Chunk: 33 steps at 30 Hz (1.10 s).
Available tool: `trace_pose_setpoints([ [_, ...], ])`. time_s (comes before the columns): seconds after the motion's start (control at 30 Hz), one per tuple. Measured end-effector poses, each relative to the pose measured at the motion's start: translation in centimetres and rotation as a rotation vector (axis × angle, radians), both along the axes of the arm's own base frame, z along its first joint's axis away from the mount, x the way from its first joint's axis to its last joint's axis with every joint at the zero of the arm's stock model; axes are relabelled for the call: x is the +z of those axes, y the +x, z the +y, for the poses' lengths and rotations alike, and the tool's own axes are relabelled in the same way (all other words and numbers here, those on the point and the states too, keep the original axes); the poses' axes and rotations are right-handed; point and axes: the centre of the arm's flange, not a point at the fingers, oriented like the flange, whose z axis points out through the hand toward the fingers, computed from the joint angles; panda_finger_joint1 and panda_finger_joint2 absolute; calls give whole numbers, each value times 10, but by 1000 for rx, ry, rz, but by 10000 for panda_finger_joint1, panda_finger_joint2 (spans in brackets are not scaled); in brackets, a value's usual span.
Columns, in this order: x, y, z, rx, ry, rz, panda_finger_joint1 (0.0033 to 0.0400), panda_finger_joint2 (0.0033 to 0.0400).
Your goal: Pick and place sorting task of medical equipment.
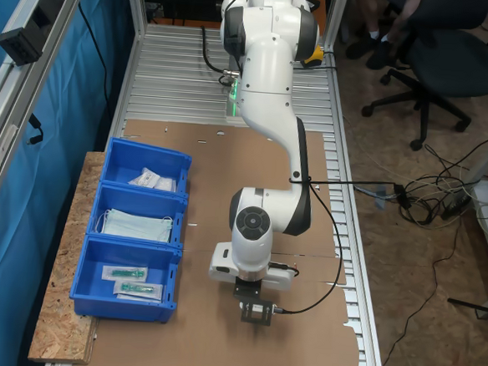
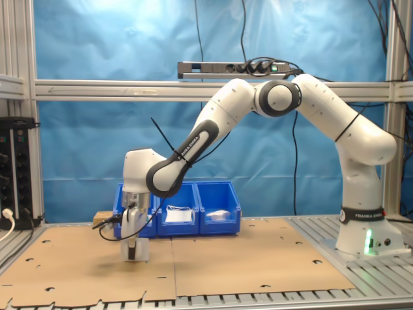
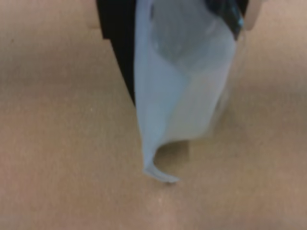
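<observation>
My gripper (image 2: pixel 133 248) hangs low over the brown cardboard surface (image 2: pixel 245 258), pointing straight down. It is shut on a small white sachet (image 3: pixel 177 96), which droops from between the fingers. In the wrist view the sachet's curled lower corner reaches down to the cardboard or just above it. One dark finger (image 3: pixel 115 33) shows beside the sachet. In the second exterior view the sachet (image 2: pixel 142 249) appears as a pale flap next to the fingers. In the first exterior view the gripper (image 1: pixel 256 312) is near the table's front edge, and the hand covers the sachet.
A row of three blue bins (image 1: pixel 98 231) stands at the first exterior view's left. One holds white sachets (image 1: pixel 152 178), the middle one pale blue face masks (image 1: pixel 136 224), the nearest clear packets with green parts (image 1: pixel 132 280). An office chair (image 1: pixel 441 54) stands beyond the table.
</observation>
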Motion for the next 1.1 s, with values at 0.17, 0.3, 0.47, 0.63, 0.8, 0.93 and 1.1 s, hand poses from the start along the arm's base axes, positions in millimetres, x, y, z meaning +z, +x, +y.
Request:
trace_pose_setpoints([
  [0.17,10,-1,0,0,0,2,62,62],
  [0.3,29,-5,-2,-1,0,19,62,62],
  [0.47,68,-15,-9,-8,-3,47,62,62],
  [0.63,117,-30,-21,-25,-9,68,62,62],
  [0.8,166,-49,-38,-51,-13,70,62,62],
  [0.93,196,-68,-55,-81,-15,72,62,62],
  [1.1,221,-100,-95,-153,-14,89,62,62],
])
